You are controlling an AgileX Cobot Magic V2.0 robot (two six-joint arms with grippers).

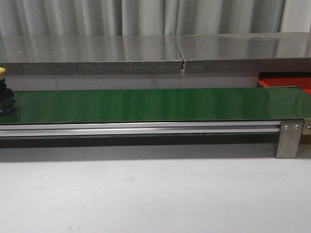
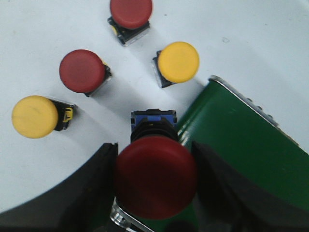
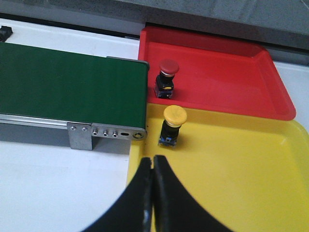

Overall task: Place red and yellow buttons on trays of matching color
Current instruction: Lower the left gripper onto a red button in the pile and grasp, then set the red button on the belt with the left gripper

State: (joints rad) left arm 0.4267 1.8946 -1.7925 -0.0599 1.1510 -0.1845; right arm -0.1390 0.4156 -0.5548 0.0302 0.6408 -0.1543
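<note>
In the left wrist view my left gripper (image 2: 154,149) is shut on a red button (image 2: 155,176), its fingers pressed to both sides of the domed cap, over the end of the green belt (image 2: 241,140). Two more red buttons (image 2: 82,71) (image 2: 130,12) and two yellow buttons (image 2: 178,61) (image 2: 35,116) stand on the white table beyond it. My right gripper (image 3: 153,162) is shut on nothing, above the yellow tray (image 3: 241,174), near its edge. One yellow button (image 3: 174,115) stands in that tray. A red button (image 3: 168,67) stands in the red tray (image 3: 227,72).
The long green belt (image 1: 146,104) runs across the front view on an aluminium frame (image 1: 289,138). At its left end a yellow-capped button (image 1: 3,73) shows, cut by the frame edge. A corner of the red tray (image 1: 286,82) shows at the right. A grey shelf (image 1: 146,53) lies behind.
</note>
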